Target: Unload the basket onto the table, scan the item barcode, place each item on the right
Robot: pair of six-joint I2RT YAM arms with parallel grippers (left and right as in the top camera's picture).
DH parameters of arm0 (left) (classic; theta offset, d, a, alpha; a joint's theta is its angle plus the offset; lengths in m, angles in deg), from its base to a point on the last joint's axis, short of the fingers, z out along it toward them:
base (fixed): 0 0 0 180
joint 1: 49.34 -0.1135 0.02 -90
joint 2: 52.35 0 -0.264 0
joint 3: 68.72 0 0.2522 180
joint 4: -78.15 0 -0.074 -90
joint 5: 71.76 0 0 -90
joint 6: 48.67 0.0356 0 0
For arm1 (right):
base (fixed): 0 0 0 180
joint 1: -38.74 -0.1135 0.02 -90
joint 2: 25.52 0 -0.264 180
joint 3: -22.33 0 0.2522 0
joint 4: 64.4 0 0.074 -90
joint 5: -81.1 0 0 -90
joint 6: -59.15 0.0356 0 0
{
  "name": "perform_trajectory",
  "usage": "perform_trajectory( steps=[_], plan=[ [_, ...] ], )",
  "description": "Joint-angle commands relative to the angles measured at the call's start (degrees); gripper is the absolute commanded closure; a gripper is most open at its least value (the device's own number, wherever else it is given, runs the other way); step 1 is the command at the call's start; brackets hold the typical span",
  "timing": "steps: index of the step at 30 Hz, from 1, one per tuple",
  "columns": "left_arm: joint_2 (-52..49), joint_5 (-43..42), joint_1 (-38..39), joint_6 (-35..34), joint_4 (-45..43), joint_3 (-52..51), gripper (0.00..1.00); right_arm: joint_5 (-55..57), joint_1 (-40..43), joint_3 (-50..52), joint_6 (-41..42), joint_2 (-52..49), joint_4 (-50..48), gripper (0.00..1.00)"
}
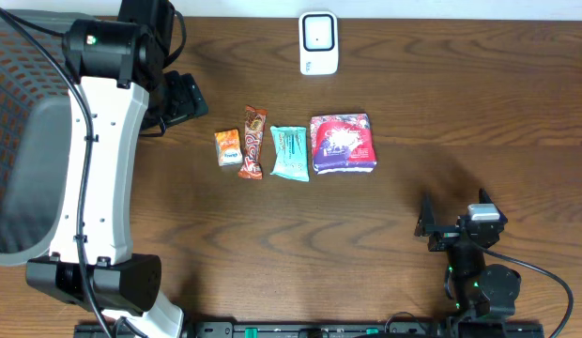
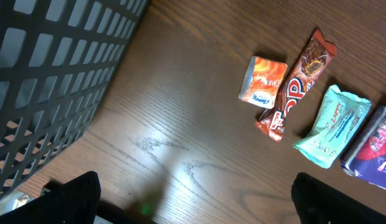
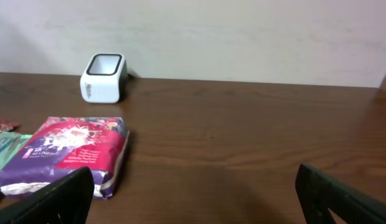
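Both tools are standing wide open and holding nothing. The left gripper [image 1: 185, 98] is hanging toward the far-left corner of the table [image 1: 460, 113], beside the black mesh basket [image 2: 50, 81] that is sitting along the left edge, and its fingers [image 2: 75, 196] are spreading far apart over bare wood. The right gripper [image 3: 193, 202] is sitting low by the near edge on the right side, its jaws gaping toward the far edge. Four packaged items are lying in a row around the table's middle, well apart from both grippers: a small orange packet [image 1: 228, 147], a brown candy bar [image 1: 254, 142] just beside it, a teal packet [image 1: 290, 152], and a purple package [image 1: 343, 144] at the right end. The white scanner [image 1: 318, 43] is standing near the far edge, beyond the row.
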Motion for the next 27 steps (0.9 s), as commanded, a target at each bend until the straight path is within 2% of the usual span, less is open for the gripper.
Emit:
perform_trajectory(
  steps=[1, 3, 6, 10, 12, 16, 18, 22, 25, 27],
  plan=[
    [0.09, 0.31, -0.02, -0.94, 3.04, 0.17, 0.02, -9.35, 0.13, 0.11, 8.41, 0.13, -0.87, 0.01],
    [0.09, 0.31, -0.02, -0.94, 3.04, 0.17, 0.02, -22.86, 0.13, 0.11, 19.87, 0.13, -1.36, 0.01],
    [0.09, 0.31, -0.02, -0.94, 3.04, 0.17, 0.02, -33.42, 0.13, 0.11, 32.46, 0.13, -2.03, 0.01],
    [0.09, 0.31, -0.02, -0.94, 3.04, 0.17, 0.02, -32.06, 0.13, 0.11, 41.4, 0.13, -5.88, 0.01],
    [0.09, 0.31, -0.02, -0.94, 3.04, 0.17, 0.02, -31.36, 0.13, 0.11, 45.16, 0.13, -11.47, 0.01],
    [0.09, 0.31, -0.02, -0.94, 3.04, 0.17, 0.02, -26.84, 0.13, -0.02, 45.48, 0.07, -28.89, 0.01],
    [0.09, 0.31, -0.02, -0.94, 3.04, 0.17, 0.02, -23.78, 0.15, -1.29, 45.42, -0.13, -31.71, 0.01],
    [0.09, 0.31, -0.02, -0.94, 3.04, 0.17, 0.02, -19.45, 0.15, -10.82, 33.44, -5.4, -21.09, 0.01],
    [0.09, 0.31, -0.02, -0.94, 3.04, 0.17, 0.02, -17.68, 0.15, -20.33, 23.17, -14.69, -9.7, 0.01],
    [0.09, 0.31, -0.02, -0.94, 3.04, 0.17, 0.02, -17.2, 0.15, -26.71, 19.85, -22.25, -2.8, 0.01]
  ],
)
